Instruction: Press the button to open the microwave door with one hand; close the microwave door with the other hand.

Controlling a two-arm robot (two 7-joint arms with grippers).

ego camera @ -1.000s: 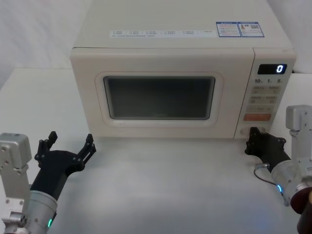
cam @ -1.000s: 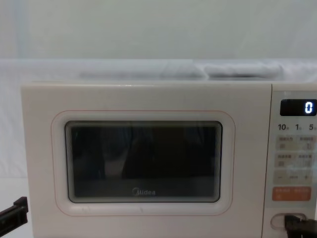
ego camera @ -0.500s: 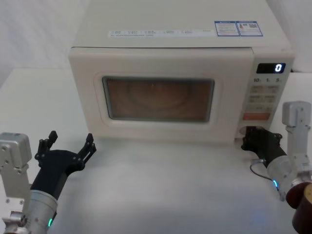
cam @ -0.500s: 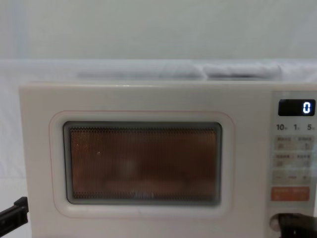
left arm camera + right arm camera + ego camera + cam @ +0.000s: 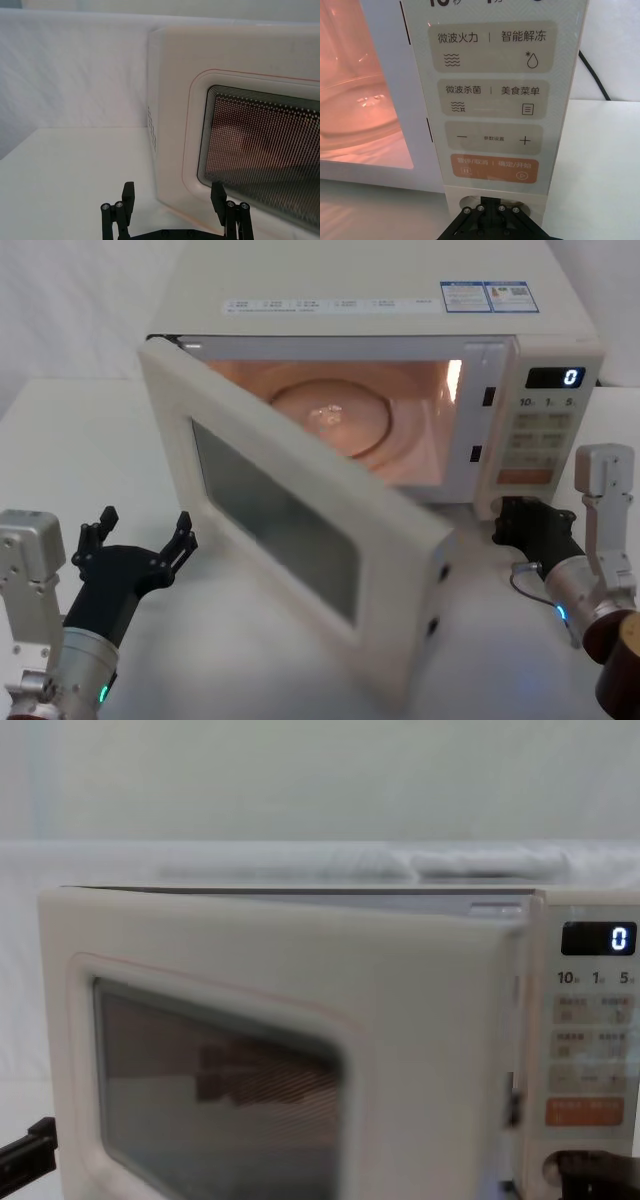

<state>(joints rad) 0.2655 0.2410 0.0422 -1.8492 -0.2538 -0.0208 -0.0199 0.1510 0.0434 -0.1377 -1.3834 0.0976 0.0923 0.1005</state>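
Two black grippers sit low before the microwave point(image 5: 300, 300) on the white surface point(image 5: 80, 440). The right gripper point(image 5: 522, 525) is up against the foot of the control panel point(image 5: 490, 95), its jaws covering the button point(image 5: 492, 204) just below the orange key point(image 5: 494, 168); whether these jaws are apart or together cannot be told. The microwave door point(image 5: 300, 530) stands swung well out on its hinge, its free edge reaching forward between the two grippers, and the lit cavity with its glass turntable point(image 5: 330, 418) lies open behind it. The left gripper point(image 5: 135, 540) hovers apart from the door, jaws spread wide, with the door's hinge-side corner and meshed window just beyond its fingertips point(image 5: 127, 192). The display point(image 5: 558, 378) above the right gripper reads 0.
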